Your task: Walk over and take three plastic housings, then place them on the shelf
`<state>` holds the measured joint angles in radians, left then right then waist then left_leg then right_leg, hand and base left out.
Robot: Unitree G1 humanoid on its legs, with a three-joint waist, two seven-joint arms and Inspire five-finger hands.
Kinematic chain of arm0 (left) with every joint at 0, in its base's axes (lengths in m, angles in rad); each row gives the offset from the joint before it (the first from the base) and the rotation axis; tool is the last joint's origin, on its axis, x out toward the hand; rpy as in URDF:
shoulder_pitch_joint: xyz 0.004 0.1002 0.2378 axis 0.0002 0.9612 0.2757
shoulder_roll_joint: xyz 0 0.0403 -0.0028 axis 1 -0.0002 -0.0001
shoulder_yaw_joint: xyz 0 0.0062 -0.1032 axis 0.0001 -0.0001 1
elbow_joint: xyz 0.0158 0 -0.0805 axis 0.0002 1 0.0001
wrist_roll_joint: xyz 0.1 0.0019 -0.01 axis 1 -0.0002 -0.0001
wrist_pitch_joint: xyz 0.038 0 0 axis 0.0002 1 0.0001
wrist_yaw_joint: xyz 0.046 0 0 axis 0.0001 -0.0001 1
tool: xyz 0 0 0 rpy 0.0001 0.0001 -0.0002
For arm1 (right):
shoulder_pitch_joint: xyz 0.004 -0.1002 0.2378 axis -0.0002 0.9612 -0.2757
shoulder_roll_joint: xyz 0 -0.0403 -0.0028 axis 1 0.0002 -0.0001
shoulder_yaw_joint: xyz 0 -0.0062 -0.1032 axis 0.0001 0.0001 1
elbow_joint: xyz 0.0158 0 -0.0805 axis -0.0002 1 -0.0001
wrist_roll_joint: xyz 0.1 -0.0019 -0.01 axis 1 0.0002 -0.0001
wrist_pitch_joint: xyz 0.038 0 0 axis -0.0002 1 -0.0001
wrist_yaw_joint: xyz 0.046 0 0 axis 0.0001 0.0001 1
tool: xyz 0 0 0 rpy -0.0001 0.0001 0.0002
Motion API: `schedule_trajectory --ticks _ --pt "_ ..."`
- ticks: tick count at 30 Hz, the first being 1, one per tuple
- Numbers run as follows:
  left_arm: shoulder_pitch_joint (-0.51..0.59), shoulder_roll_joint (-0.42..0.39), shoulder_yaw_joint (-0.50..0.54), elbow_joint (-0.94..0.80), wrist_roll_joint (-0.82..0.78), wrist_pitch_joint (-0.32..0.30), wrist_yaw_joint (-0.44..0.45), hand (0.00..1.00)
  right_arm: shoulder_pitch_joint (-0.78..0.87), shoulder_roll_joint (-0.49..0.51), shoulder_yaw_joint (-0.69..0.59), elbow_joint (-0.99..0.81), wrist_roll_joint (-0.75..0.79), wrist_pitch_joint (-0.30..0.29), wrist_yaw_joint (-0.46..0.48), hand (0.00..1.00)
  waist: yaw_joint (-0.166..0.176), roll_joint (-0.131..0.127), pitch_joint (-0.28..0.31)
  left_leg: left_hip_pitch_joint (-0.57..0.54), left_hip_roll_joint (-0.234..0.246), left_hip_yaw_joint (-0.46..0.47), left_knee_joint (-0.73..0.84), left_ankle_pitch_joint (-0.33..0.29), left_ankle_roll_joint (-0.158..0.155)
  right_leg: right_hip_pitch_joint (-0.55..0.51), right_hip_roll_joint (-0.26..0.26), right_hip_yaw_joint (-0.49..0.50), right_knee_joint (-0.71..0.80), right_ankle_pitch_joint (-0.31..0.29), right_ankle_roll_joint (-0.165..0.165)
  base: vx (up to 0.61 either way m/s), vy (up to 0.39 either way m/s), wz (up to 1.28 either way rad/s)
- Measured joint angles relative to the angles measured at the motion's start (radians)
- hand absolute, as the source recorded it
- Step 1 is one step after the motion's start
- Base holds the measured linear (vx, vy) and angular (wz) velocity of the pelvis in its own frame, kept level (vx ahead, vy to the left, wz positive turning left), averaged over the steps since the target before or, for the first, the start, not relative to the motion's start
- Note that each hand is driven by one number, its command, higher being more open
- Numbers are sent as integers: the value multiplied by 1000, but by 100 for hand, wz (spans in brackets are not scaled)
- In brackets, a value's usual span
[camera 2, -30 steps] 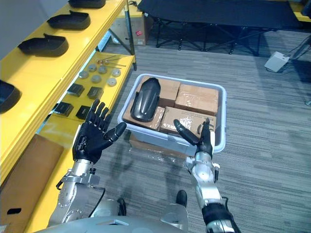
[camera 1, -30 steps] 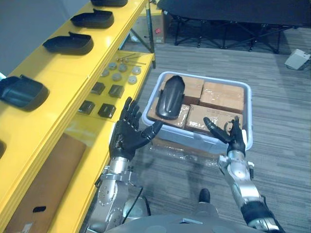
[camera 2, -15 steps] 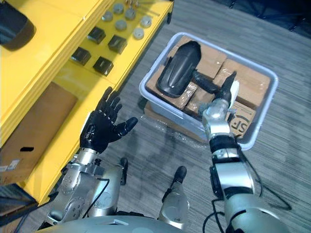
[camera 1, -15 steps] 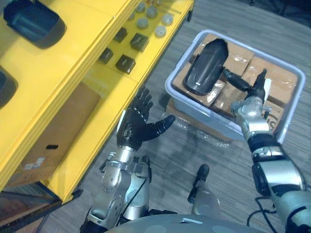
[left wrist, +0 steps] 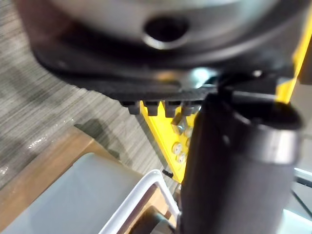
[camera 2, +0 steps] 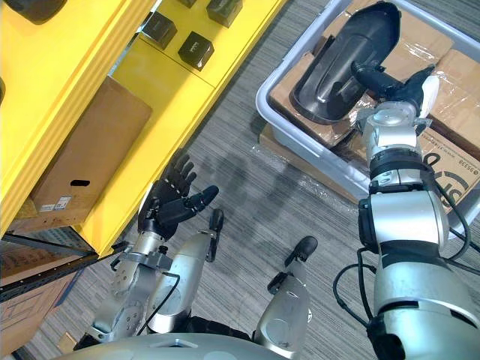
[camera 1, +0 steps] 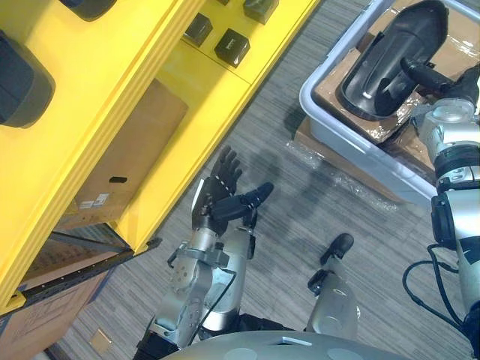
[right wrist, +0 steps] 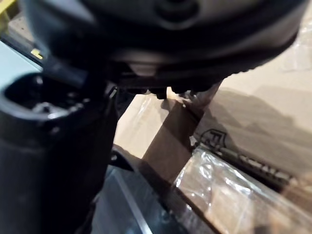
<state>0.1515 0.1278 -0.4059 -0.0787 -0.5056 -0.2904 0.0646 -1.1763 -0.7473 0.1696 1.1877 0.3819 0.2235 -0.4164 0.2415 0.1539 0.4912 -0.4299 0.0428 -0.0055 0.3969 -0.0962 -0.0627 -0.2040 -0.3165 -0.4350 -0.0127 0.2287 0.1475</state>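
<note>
When looking down from the head, find the right hand [camera 2: 397,90] at two o'clock, stretched over the grey bin [camera 2: 300,139] with fingers straight and loose, one dark finger lying across the black plastic housing [camera 2: 341,64]; curled round nothing. Note the housing resting slantwise on wrapped brown cartons [camera 2: 459,71] inside that bin, well apart from the yellow shelf [camera 1: 120,82]. See flat cardboard [camera 2: 304,169] under clear film beneath the bin, on the grey carpet [camera 1: 300,225]. Find the left hand [camera 1: 220,206] near six o'clock, wide open, fingers spread and thumb out, palm bare, hanging above the carpet near the shelf's lower edge. Follow the shelf from eight round to twelve o'clock: a second dark housing [camera 1: 21,88] at ten o'clock on the upper level, small black blocks [camera 1: 232,46] toward twelve on the lower level, a brown cardboard box [camera 1: 127,161] tucked underneath at nine. Past the right thumb in its wrist view, make out carton tops and shiny film.
</note>
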Motion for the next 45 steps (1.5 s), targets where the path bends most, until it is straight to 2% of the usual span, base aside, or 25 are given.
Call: schedule_trajectory --ticks 3,4,7,11,14,17,21,26,32,38,39,43,45 --pt "-12 -5 -12 7 -3 0 1 100 -29 -29 1 13 6 25 39 100 1 16 5 -2 -1 -5 -12 9 -3 -6 -4 -9 15 -5 -7 -79 8 7" --pt "-15 -8 -12 9 -4 -2 1 100 -33 -35 3 13 6 27 50 0 1 17 5 -1 -3 -6 -21 16 -6 -8 -6 -16 15 -5 -7 -95 -1 4" --pt "-31 -13 -19 13 -8 -11 8 100 -58 -52 39 14 -26 55 84 0 -1 29 8 3 -2 -13 -53 42 -19 -25 -6 -27 32 -15 -21 -71 -17 6" --pt "-32 -20 -34 20 -11 -16 19 100 -59 -86 45 16 -110 97 100 0 0 33 7 16 0 -15 -91 70 -25 -33 -7 -30 44 -27 -38 -67 -19 0" --pt "-31 -21 -39 52 -39 -19 27 100 -64 -118 44 16 -158 143 147 0 -3 36 5 30 1 -16 -124 91 -31 -39 -7 -34 50 -35 -49 -30 -7 -1" --pt "-26 -21 -55 76 -40 -19 36 100 -65 -122 39 36 -221 201 166 0 -5 45 3 47 2 -22 -161 112 -34 -38 -6 -39 51 -36 -50 0 0 0" --pt "-23 -25 -68 76 -39 -20 34 100 -66 -124 60 41 -286 227 172 0 -4 57 0 55 3 -28 -177 129 -28 -35 -5 -45 52 -31 -43 21 -5 3" --pt "-21 -28 -66 75 -40 -33 34 100 -65 -112 79 69 -339 271 210 0 -1 59 -2 71 3 -31 -187 129 -28 -23 -6 -48 52 -31 -42 33 0 1" --pt "-11 -27 -65 69 -41 -37 28 100 -63 -110 78 75 -340 255 218 0 -4 59 -2 84 3 -30 -195 129 -28 -15 -6 -50 52 -34 -46 0 0 0" --pt "37 -10 -60 60 -41 -38 22 100 -54 -109 117 69 -400 201 204 0 -10 58 -1 84 4 -28 -195 129 -28 -14 -5 -49 54 -35 -48 0 0 0" --pt "52 -8 -50 42 -41 -38 18 100 -54 -109 118 54 -408 194 189 100 -14 58 -1 84 4 -27 -195 129 -28 -14 -5 -49 54 -35 -48 0 0 0" --pt "57 -2 -25 7 -41 -42 18 100 -52 -110 132 6 -394 159 161 100 -29 55 0 86 10 -25 -194 129 -28 -14 0 -44 54 -34 -48 0 -1 -3" --pt "57 1 -8 -8 -41 -53 18 100 -26 -108 142 -32 -352 136 161 100 -28 40 -5 89 21 -18 -195 127 -30 -19 11 -31 54 -34 -48 4 -19 -15"
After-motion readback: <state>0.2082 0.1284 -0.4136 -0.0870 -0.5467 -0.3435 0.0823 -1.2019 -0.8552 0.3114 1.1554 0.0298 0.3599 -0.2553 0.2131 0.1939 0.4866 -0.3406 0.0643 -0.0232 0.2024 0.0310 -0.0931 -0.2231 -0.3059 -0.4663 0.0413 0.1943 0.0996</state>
